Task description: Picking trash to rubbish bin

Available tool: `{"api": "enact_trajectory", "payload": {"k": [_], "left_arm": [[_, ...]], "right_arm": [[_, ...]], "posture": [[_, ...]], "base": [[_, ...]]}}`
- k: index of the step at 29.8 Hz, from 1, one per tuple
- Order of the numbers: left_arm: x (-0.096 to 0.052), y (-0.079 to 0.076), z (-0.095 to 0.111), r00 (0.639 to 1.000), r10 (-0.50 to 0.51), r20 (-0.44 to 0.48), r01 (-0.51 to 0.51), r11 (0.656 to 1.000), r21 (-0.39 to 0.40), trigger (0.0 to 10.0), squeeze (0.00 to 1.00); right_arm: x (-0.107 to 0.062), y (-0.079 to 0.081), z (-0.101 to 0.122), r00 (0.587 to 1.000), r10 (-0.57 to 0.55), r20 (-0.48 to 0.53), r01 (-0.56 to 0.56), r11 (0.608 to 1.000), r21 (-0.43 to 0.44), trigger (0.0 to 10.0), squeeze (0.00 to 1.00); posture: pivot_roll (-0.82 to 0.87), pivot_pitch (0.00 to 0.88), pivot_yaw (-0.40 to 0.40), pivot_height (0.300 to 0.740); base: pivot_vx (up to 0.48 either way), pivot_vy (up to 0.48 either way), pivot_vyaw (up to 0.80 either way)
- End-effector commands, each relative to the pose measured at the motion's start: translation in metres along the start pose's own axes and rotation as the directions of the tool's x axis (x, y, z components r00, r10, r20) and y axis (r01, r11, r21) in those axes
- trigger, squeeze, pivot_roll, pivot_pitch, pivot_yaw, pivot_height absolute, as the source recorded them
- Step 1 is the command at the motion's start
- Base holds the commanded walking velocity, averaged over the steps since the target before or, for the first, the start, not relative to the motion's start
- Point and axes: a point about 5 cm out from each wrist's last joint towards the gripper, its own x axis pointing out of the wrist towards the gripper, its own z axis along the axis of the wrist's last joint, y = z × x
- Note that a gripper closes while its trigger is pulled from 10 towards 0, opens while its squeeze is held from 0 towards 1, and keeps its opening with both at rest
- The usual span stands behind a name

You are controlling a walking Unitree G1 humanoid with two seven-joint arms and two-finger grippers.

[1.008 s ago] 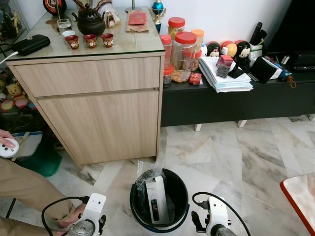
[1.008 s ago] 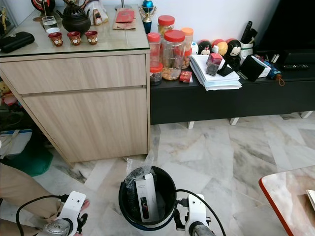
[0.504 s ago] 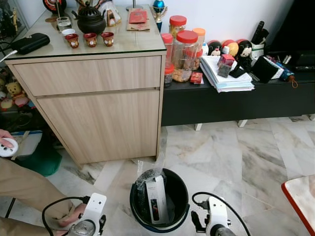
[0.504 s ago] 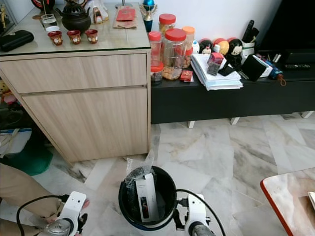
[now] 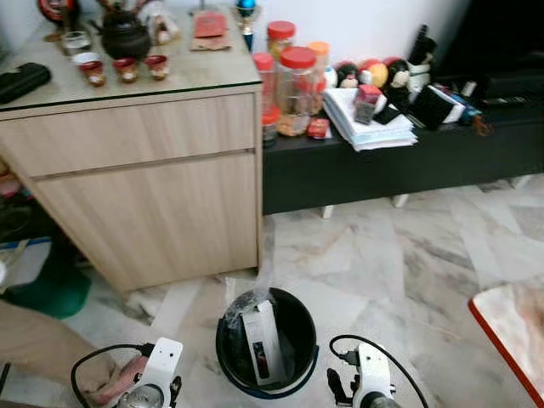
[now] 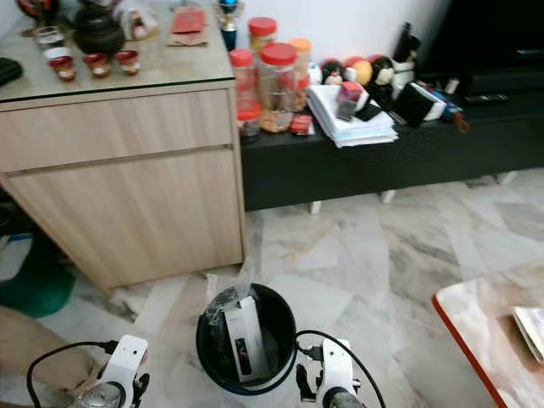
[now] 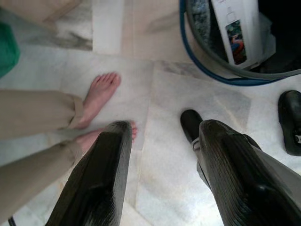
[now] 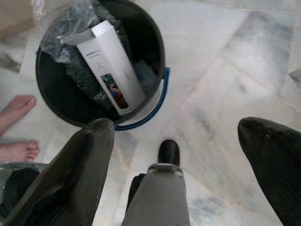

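Down on the marble floor [image 5: 382, 255] stands the black rubbish bin [image 5: 299, 327], close in front of the robot and between its two arms. Inside it a white carton [image 8: 110, 66] leans tilted against the wall, printed face up, beside crumpled clear plastic [image 8: 70, 28] (the bin's blue handle [image 8: 157, 101] hangs down one side). The left hand [image 7: 162, 155] hangs low with its fingers partly open, holding nothing, above bare floor near a person's bare feet [image 7: 101, 92]. The right hand [image 8: 188, 155] is wide open, empty, just beside the bin. Behind, red-lidded jars [image 5: 293, 85] stand on a low black shelf [image 5: 382, 161] next to a wooden cabinet [image 5: 144, 170].
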Motion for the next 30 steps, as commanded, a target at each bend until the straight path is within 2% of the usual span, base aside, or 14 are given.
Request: {"api": "enact_trajectory", "payload": {"k": [1, 14, 19, 30], "left_arm": [[-0.0007, -0.0001, -0.0045, 1.0, 0.004, -0.015, -0.004, 1.0, 0.008, 10.0, 0.0], [-0.001, -0.0012, -0.0057, 1.0, 0.005, -0.014, -0.005, 1.0, 0.022, 10.0, 0.0], [-0.0012, -0.0013, -0.0068, 1.0, 0.011, -0.017, -0.01, 1.0, 0.026, 10.0, 0.0], [-0.0015, -0.0009, -0.0079, 1.0, 0.014, -0.02, -0.013, 1.0, 0.025, 10.0, 0.0]], "right_arm": [[-0.0008, -0.001, -0.0036, 1.0, -0.007, -0.011, 0.007, 1.0, 0.015, 10.0, 0.0], [-0.0007, -0.0002, -0.0039, 1.0, -0.001, -0.016, 0.001, 1.0, 0.009, 10.0, 0.0], [-0.0008, -0.0002, -0.004, 1.0, 0.002, -0.017, -0.002, 1.0, -0.002, 10.0, 0.0], [-0.0011, 0.0005, -0.0056, 1.0, 0.007, -0.021, -0.007, 1.0, -0.008, 10.0, 0.0]], "posture": [[0.11, 0.09, -0.037, 0.74], [0.11, 0.076, -0.037, 0.74], [0.1, 0.07, -0.034, 0.74], [0.1, 0.058, -0.029, 0.74]], "base": [[0.0, 0.0, -0.63], [0.0, 0.0, -0.6], [0.0, -0.289, -0.6], [0.0, 0.0, -0.6]]}}
